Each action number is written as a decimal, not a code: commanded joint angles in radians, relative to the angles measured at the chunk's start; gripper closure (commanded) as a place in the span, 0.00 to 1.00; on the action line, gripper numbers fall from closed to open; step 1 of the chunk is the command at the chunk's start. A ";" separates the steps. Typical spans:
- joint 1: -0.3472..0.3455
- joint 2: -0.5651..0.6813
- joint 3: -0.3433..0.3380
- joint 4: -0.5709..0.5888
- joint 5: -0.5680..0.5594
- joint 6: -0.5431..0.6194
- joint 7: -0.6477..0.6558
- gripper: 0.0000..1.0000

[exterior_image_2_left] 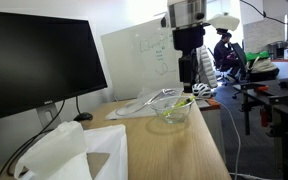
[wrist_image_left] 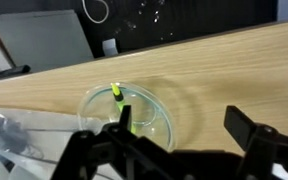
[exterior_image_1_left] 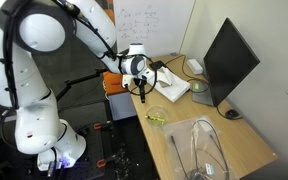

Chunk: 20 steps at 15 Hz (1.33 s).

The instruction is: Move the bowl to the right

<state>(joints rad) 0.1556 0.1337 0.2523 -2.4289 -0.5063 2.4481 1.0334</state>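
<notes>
Writing on the whiteboard (exterior_image_1_left: 152, 25) is illegible.

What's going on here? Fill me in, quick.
A Panda arm is working over a wooden desk that also holds a monitor. Its hand hangs open just above a small see-through bowl. In the wrist view one finger is over the bowl's rim, and nothing is gripped yet. A small yellow-green item lies inside the bowl, which rests on the desk and has not been lifted.

Counter (wrist_image_left: 234, 70): bare wood open on one side of bowl (wrist_image_left: 127, 115). Opposite side: clear plastic item (wrist_image_left: 14, 135), seemingly just beside rim. Monitor (exterior_image_1_left: 229, 60) blocks one counter edge; large white object (exterior_image_1_left: 206, 150) stands nearby.
</notes>
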 commanded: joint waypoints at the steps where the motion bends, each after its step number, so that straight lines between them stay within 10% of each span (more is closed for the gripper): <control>1: 0.066 0.125 -0.069 0.117 -0.036 -0.093 -0.033 0.00; 12: 0.179 0.399 -0.204 0.388 -0.050 -0.204 -0.141 0.02; 16: 0.194 0.453 -0.233 0.446 -0.036 -0.220 -0.177 0.22; 20: 0.196 0.472 -0.244 0.467 -0.029 -0.228 -0.192 0.62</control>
<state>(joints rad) 0.3288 0.5935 0.0276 -1.9918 -0.5633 2.2615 0.8836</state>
